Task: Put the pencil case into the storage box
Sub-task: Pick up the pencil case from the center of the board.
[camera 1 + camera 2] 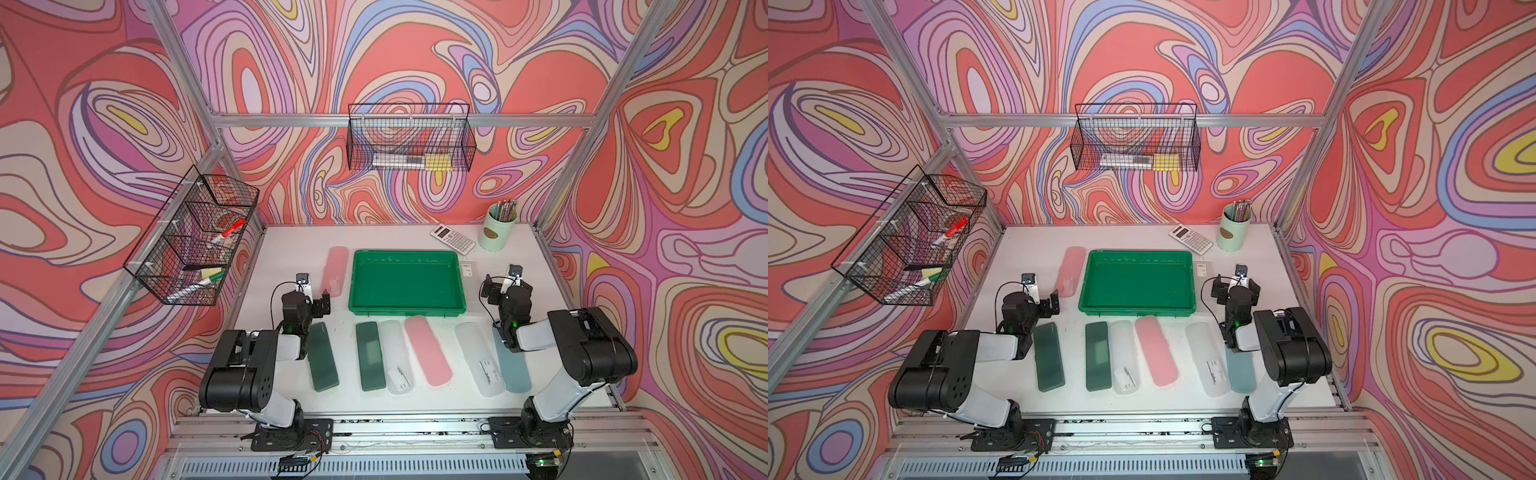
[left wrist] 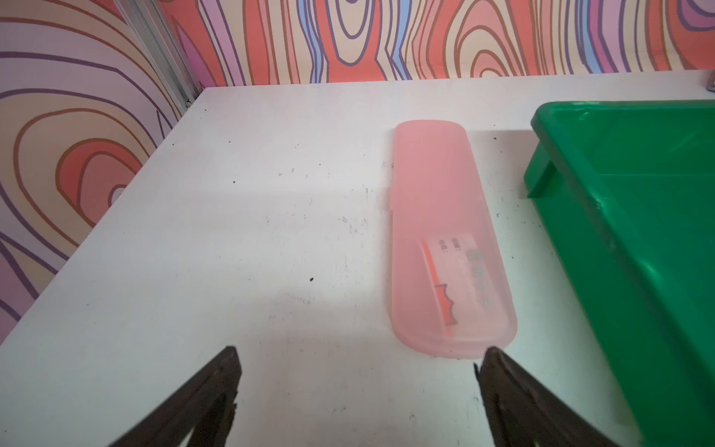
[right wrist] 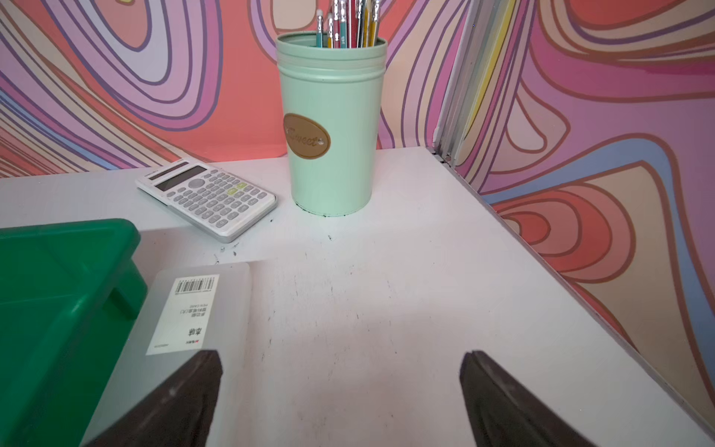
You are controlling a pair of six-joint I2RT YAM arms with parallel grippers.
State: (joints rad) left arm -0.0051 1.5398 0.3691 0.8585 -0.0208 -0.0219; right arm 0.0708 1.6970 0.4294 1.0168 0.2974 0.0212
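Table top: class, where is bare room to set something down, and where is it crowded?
Free: inside the storage box; table between the rear pink pencil case and left wall; table between pencil cup and right gripper. Crowded: the front row of six pencil cases.

- Walls (image 1: 415, 54) are covered in coral, lilac, blue and yellow swirls.
- The storage box (image 1: 407, 309) is seen in bright green.
- The near left pencil case (image 1: 323, 357) is coloured dark green; the pencil cup (image 1: 496, 237) mint.
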